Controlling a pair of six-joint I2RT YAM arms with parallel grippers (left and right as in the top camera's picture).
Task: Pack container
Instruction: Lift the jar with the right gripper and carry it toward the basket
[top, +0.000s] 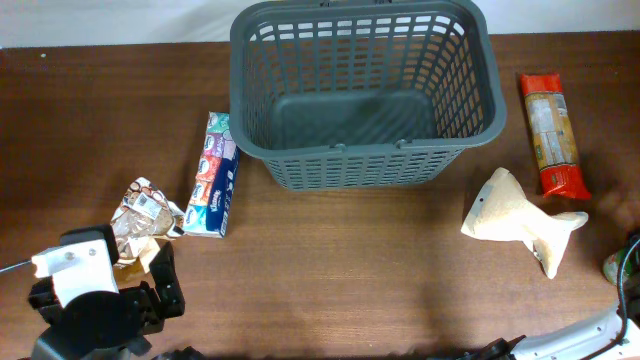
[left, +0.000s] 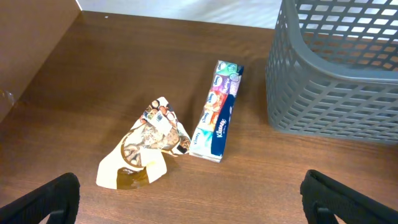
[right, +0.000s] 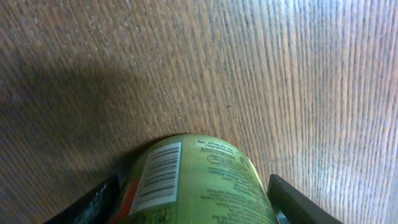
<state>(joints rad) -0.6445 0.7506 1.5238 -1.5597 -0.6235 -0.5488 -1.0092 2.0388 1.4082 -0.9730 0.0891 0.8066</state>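
The brown wooden counter (top: 350, 270) is carrying everything. The large dark grey plastic shopping basket (top: 350, 165), rectangular with rounded corners and slotted lattice walls, is standing upright at the far middle of the counter, its open top facing up and its solid base showing inside.

The left hand (left: 189, 190) is hovering well apart from the basket, off its near-left corner. Its fingers are spread wide and gripping nothing. The basket's corner is showing at the upper right of this hand's wrist view.

The right hand (right: 193, 196) is sitting low over the counter, well apart from the basket, off its near-right corner. It is closing partway round a green cylindrical can (right: 199, 180), with its fingers (right: 93, 202) lying against both sides of the can.

A beige fish-shaped pouch (top: 520, 222) is lying near the basket's near-right corner. A long red and orange packet (top: 550, 135) is lying to the right of the basket, running along its right wall but apart from it. A blue and white printed tissue pack (top: 215, 175) is lying just beside the basket's left wall. A crumpled brown and white wrapper (top: 145, 215) is lying further left of the basket, right against the tissue pack's outer side.
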